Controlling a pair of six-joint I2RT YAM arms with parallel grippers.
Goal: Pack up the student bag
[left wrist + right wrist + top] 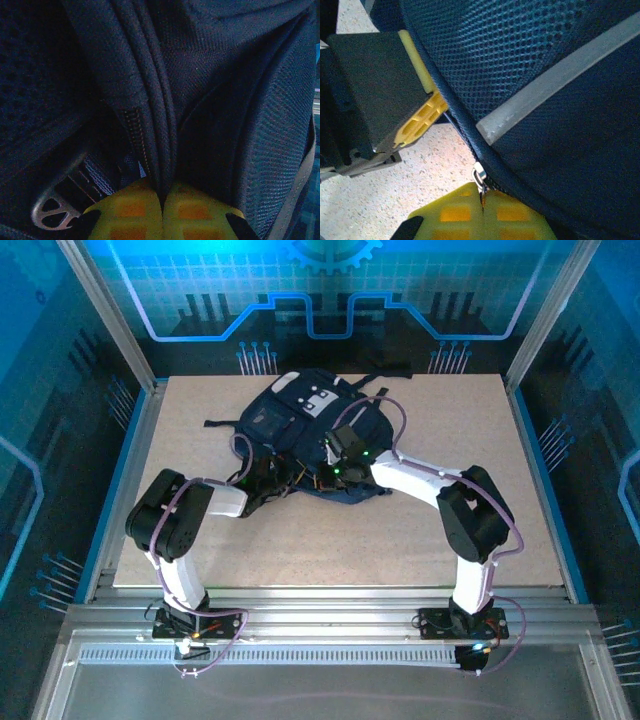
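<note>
The student bag (300, 420), dark navy with pale grey patches, lies flat at the middle back of the table. Both arms reach in to its near edge. My left gripper (162, 200) is shut on a piped fabric edge (155, 130) of the bag, beside a line of zip teeth. It sits at the bag's near-left edge in the top view (283, 476). My right gripper (482, 201) is shut on a small metal zip pull (479, 176) at the bag's mesh-and-stripe side. From above it sits just to the right (338, 466).
A plastic strap buckle and a webbing strap (95, 177) lie left of my left fingers. In the right wrist view the left gripper's black body and yellow finger (420, 122) sit close by, over bare speckled table (395, 195). Black straps (225, 424) trail off the bag.
</note>
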